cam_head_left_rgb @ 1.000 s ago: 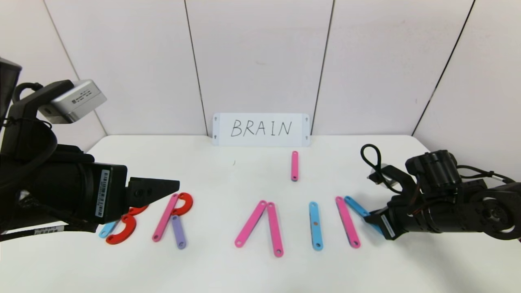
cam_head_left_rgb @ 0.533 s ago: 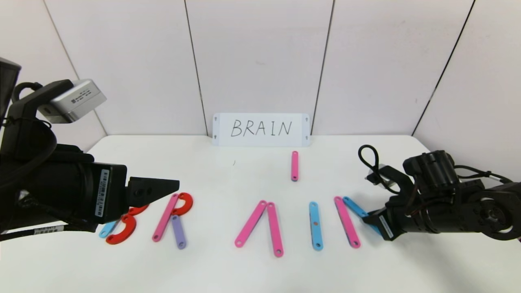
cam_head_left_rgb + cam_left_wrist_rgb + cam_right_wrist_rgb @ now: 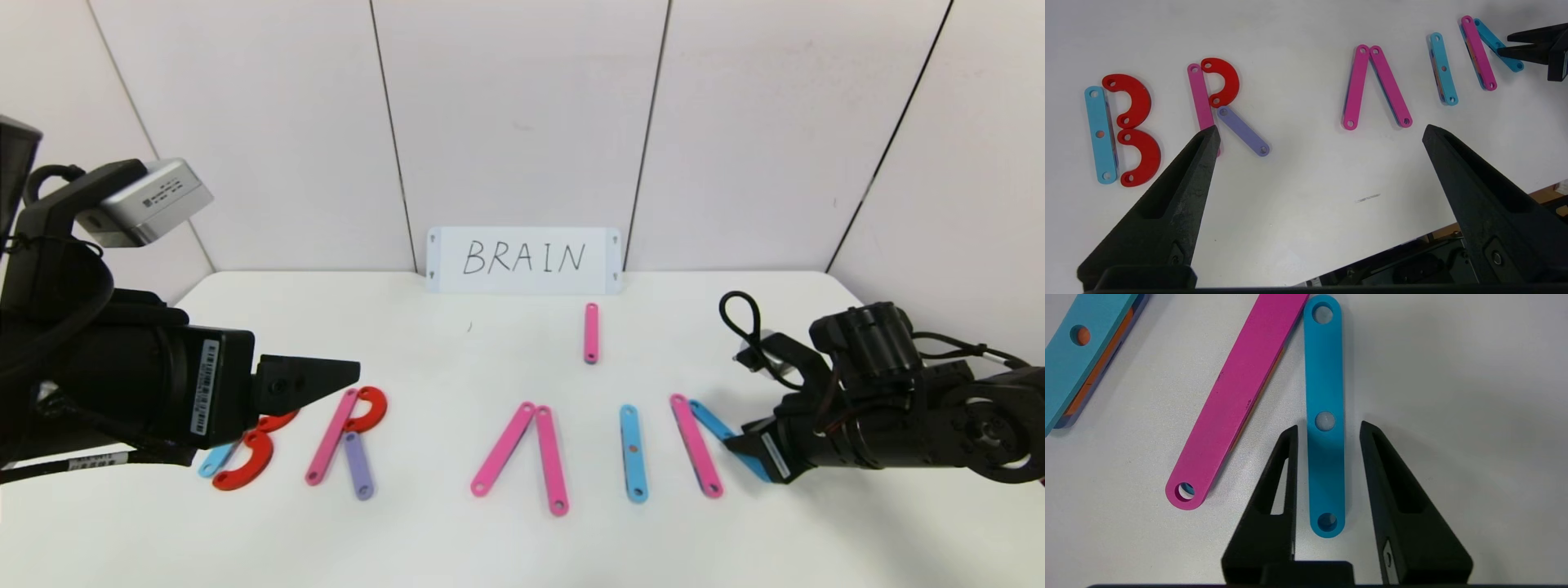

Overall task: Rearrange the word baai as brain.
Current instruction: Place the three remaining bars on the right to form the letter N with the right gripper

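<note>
Bright, even overhead light; soft shadows, sharp focus

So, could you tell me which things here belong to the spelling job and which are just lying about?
Job:
- plastic letters
- blue bar, between the right gripper fingers, lying flat
- spare pink bar

Lying about:
- BRAIN card, reference only
- left gripper, open, idle

Walls: pale panels (image 3: pixel 522 114) split by dark seams, filling the upper frame | Furniture: white table (image 3: pixel 457 539) with rounded far corners, spanning the lower frame | Card: white "BRAIN" sign (image 3: pixel 523 260) propped at centre against the wall | Light: even, soft shadows | Below table edge: dark clutter, indistinct (image 3: pixel 1412 265)
</note>
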`<state>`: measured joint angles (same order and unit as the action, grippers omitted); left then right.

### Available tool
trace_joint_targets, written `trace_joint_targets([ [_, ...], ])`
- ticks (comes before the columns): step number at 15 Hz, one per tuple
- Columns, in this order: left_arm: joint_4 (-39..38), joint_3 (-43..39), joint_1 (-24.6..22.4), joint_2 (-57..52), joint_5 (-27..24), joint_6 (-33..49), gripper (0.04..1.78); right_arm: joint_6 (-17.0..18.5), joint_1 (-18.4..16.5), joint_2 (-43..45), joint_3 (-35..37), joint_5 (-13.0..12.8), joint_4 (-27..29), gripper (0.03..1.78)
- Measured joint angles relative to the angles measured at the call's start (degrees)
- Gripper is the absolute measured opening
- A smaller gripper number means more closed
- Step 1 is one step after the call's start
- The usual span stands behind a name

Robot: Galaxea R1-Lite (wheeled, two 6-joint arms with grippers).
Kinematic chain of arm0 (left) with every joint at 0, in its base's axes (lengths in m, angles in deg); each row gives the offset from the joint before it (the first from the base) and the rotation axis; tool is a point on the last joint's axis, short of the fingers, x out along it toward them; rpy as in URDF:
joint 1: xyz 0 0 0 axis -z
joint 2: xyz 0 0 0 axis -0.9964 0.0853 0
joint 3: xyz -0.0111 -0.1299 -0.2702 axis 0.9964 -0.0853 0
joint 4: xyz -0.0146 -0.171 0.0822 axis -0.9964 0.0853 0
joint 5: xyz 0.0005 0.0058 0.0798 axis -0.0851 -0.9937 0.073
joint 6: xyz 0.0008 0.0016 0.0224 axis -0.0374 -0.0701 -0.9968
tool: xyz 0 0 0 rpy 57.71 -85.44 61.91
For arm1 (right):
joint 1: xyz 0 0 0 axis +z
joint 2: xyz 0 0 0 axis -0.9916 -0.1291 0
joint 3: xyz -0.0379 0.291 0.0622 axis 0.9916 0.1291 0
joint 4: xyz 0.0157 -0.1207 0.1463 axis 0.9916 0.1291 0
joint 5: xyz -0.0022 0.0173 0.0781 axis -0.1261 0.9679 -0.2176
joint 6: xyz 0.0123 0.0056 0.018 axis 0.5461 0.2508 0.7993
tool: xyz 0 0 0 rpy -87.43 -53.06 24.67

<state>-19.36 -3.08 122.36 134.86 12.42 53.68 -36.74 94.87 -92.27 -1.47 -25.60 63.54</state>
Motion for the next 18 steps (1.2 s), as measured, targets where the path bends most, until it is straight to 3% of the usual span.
trace_joint_targets([
  [5,0.05,0.0,0.0,-0.18,-0.02,0.0,1.73,0.16,-0.37,0.6,-1.0,-2.04,-0.02,1.4],
  [8,0.07,0.0,0.0,-0.35,0.02,0.02,1.73,0.41,-2.32,2.97,-5.05,-2.05,1.13,1.68],
  [11,0.07,0.0,0.0,-0.41,-0.02,0.02,1.73,2.67,-2.18,4.83,-11.19,-2.05,2.12,1.73],
  [13,0.07,0.0,0.01,-0.4,0.0,0.0,1.73,4.94,-0.24,3.63,-15.86,-3.08,2.27,1.73],
  [18,0.07,0.0,0.0,-0.4,0.0,0.02,1.73,16.34,9.23,-6.64,-29.0,-13.53,5.07,1.73],
])
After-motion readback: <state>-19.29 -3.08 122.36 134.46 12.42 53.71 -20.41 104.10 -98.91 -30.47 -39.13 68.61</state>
